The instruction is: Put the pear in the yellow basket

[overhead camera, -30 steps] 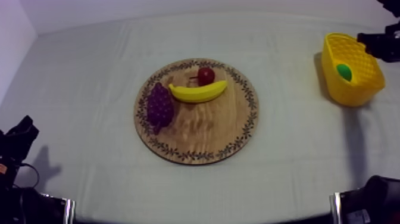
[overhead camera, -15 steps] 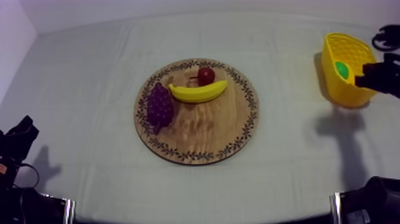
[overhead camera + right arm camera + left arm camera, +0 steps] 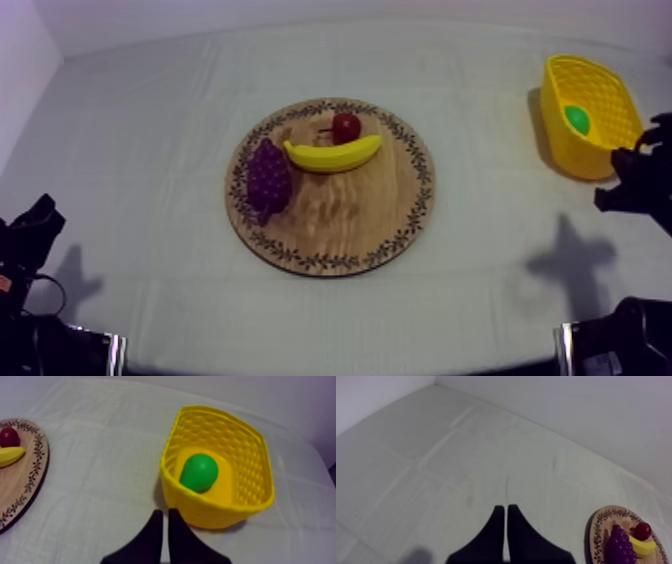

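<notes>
Pear [image 3: 198, 472]: green, lying on the floor of the yellow basket [image 3: 215, 516], toward the side nearer the board. Neither gripper touches it.

Yellow basket: stands on the counter [image 3: 150, 120] at the robot's right, well apart from the round wooden board [image 3: 340, 225].

Right gripper [image 3: 163, 512]: fingers lie together as a narrow wedge, with nothing between them. It is positioned outside the basket, just beside its near wall.

Left gripper [image 3: 503, 507]: fingers likewise pressed together in a narrow wedge, holding nothing. It sits over bare cloth, well apart from the board.

Board contents: a banana [image 3: 333, 154] lies across the upper half. A small red fruit [image 3: 346, 127] sits just beside it on the far side. A bunch of grapes [image 3: 268, 178] lies at the banana's left end.
</notes>
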{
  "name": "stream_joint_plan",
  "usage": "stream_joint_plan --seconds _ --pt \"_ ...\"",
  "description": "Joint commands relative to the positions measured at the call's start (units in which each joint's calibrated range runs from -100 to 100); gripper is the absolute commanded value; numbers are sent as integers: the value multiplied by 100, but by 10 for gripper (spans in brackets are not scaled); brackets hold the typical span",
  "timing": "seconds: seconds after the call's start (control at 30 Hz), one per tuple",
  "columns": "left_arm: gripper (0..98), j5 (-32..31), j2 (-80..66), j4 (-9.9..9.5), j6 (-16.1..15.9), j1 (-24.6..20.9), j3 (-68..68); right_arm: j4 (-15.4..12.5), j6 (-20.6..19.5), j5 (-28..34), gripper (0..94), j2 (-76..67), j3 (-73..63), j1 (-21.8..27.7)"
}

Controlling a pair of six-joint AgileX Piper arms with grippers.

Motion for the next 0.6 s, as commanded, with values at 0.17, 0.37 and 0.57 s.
stream_joint_plan --seconds 0.17,0.37,0.57 --pt "1 5 2 0 -2 -2 2 915 -1070 609 31 -1423 417 -371" --pt "1 5 2 0 1 -2 2 1725 -1840 1342 50 -2378 505 -833" --pt "1 5 2 0 1 -2 2 1859 -2061 1623 105 -2538 558 -896"
